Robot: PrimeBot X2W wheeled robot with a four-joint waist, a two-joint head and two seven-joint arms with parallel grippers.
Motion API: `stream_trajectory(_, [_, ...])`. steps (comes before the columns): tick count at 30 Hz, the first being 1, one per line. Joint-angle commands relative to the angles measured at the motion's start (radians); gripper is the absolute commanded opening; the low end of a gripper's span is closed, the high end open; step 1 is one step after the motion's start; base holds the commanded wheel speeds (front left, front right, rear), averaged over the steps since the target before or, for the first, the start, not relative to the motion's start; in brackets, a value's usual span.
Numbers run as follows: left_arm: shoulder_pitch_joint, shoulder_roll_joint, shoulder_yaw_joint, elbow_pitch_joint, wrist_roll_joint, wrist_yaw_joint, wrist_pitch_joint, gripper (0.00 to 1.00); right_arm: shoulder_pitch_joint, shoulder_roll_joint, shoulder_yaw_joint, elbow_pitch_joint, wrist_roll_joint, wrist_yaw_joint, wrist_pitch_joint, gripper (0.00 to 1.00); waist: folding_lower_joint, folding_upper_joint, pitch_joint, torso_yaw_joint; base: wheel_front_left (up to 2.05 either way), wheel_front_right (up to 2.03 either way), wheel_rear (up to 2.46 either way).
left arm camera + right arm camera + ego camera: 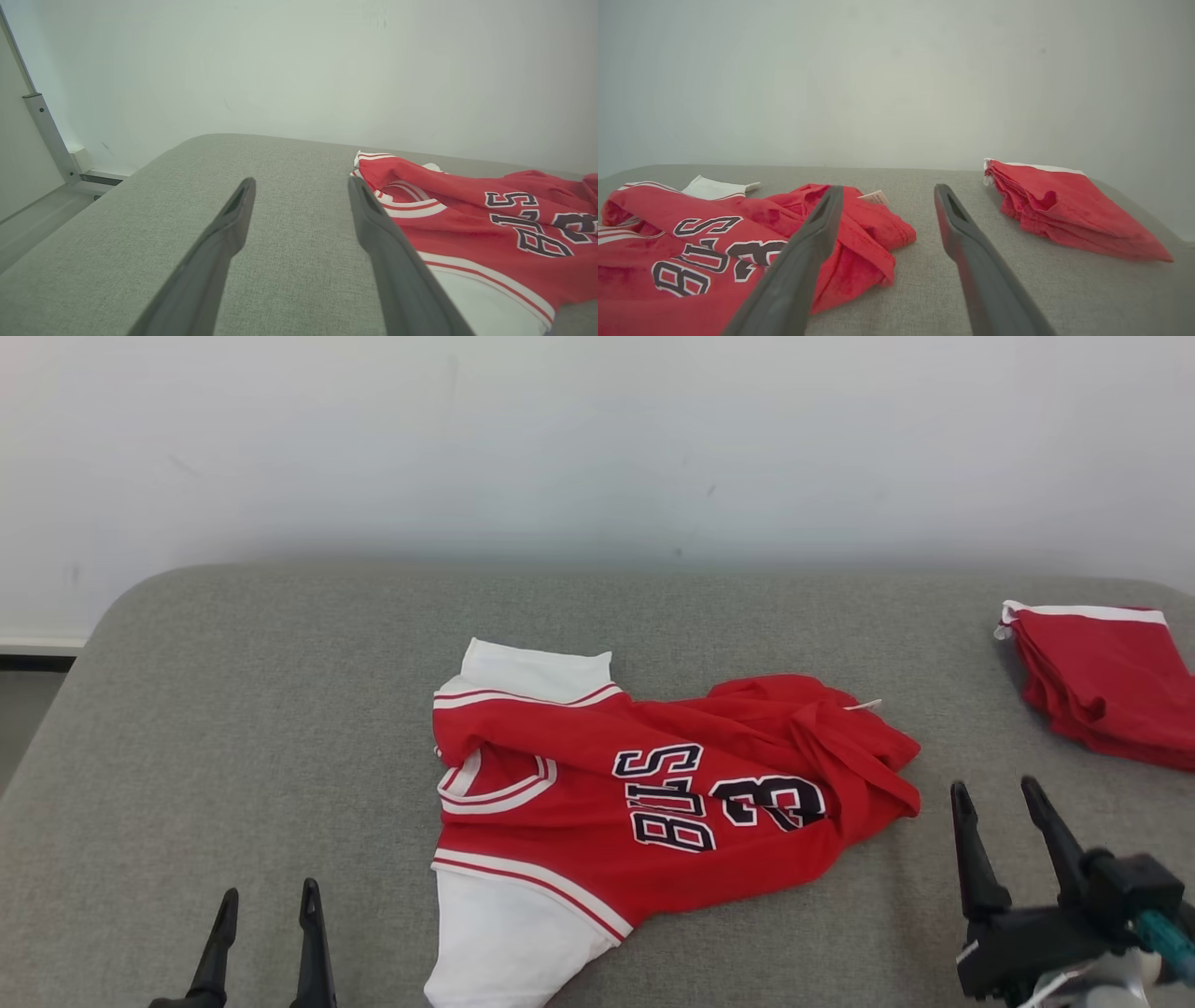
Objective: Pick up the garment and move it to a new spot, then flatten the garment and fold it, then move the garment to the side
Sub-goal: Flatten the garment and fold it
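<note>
- jersey (653, 803) lies rumpled mid-frame on the worktop (233, 709), so I'd guess flattening comes next
- left claw (269, 891) lower left, right claw (994, 788) lower right, both spread apart, empty, flanking it
- folded red pile (1102, 681) far right, probably parked aside

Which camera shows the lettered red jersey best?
The head view: the jersey lies nearly whole, seen from above. The left wrist view catches its collar end; the right wrist view its crumpled hem.
</note>
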Motion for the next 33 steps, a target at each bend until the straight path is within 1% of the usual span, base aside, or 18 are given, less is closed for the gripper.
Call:
stream_trajectory(1, [0.014,-0.001,-0.003,-0.007,0.007,0.005,-0.003,1.0,0.03,0.011,-0.008,-0.013,-0.007,-0.003,-0.004,1.0,0.0001,0.0,-0.005,-0.008,0.0,0.0,0.0])
stream_trajectory(7, [0.025,-0.002,-0.013,-0.016,0.001,0.01,-0.003,1.0,0.078,0.017,-0.029,-0.019,-0.015,-0.003,-0.004,1.0,0.0001,0.0,-0.003,-0.012,0.0,0.0,0.0])
stream_trajectory(14, [0.022,-0.002,-0.016,-0.019,0.011,0.007,-0.003,1.0,0.051,-0.002,-0.029,0.043,-0.025,-0.003,-0.004,1.0,0.0001,0.0,-0.004,0.009,0.0,0.0,0.0])
stream_trajectory(21, [0.017,-0.002,-0.023,-0.021,0.016,0.004,-0.003,1.0,-0.027,-0.035,0.003,0.191,-0.037,-0.003,-0.004,1.0,0.0001,0.0,0.018,0.041,0.0,0.0,0.0])
stream_trajectory(27, [-0.012,-0.002,-0.021,-0.018,0.023,-0.001,-0.003,1.0,-0.118,-0.048,0.036,0.337,-0.052,-0.003,-0.004,1.0,0.0001,0.0,0.053,0.073,0.0,0.0,0.0])
stream_trajectory(28, [-0.021,-0.002,-0.02,-0.02,0.023,-0.004,-0.003,1.0,-0.148,-0.052,0.047,0.377,-0.054,-0.003,-0.004,1.0,0.0001,0.0,0.068,0.082,0.0,0.0,0.0])
stream_trajectory(30, [-0.026,-0.002,-0.016,-0.019,0.022,-0.006,-0.003,1.0,-0.176,-0.053,0.054,0.412,-0.057,-0.003,-0.004,1.0,0.0001,0.0,0.082,0.089,0.0,0.0,0.0])
stream_trajectory(31, [-0.03,-0.002,-0.015,-0.017,0.022,-0.007,-0.003,1.0,-0.188,-0.053,0.055,0.431,-0.055,-0.003,-0.004,0.96,0.0001,0.0,0.087,0.092,0.0,0.0,0.0])
stream_trajectory(33, [-0.039,-0.002,-0.014,-0.016,0.021,-0.007,-0.003,1.0,-0.209,-0.057,0.055,0.464,-0.054,-0.003,-0.004,0.0,0.0001,0.0,0.095,0.097,0.0,0.0,0.0])
